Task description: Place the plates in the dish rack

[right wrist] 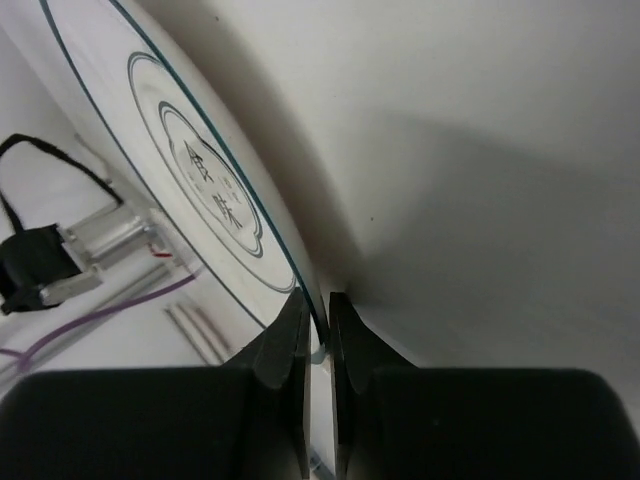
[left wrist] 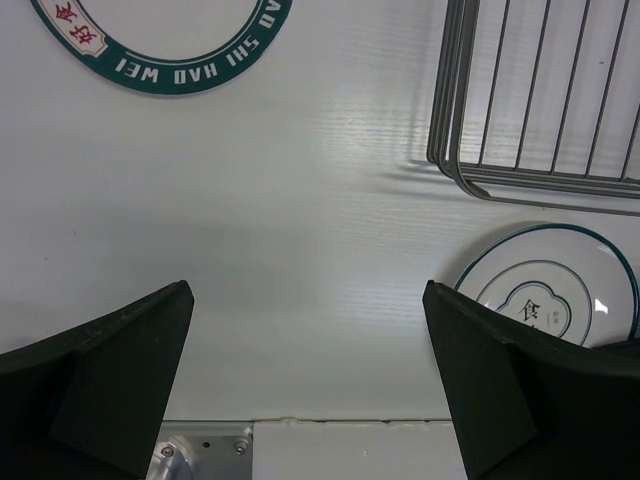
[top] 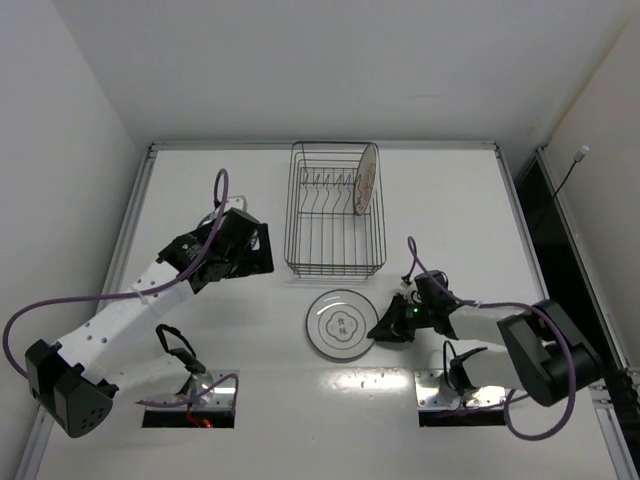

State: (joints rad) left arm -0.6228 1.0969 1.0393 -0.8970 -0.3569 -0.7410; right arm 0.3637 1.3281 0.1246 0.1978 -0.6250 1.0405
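The black wire dish rack (top: pixel 335 262) stands at the middle back of the table. The orange-red ringed plate (top: pixel 366 178) stands on edge in the rack's far right end. The grey-ringed plate (top: pixel 340 323) lies about flat on the table just in front of the rack. It also shows in the left wrist view (left wrist: pixel 560 290) and the right wrist view (right wrist: pixel 150 150). My right gripper (top: pixel 380 328) is shut on this plate's right rim, its jaws (right wrist: pixel 318 300) pinching the edge. My left gripper (top: pixel 262 250) is open and empty to the left of the rack, above bare table (left wrist: pixel 308 295).
A rack corner (left wrist: pixel 540 100) shows at the upper right of the left wrist view. A round green-ringed plate lies on the table beyond the left gripper. The table has raised side rails (top: pixel 510 190) and two base cut-outs (top: pixel 190 410) at the near edge.
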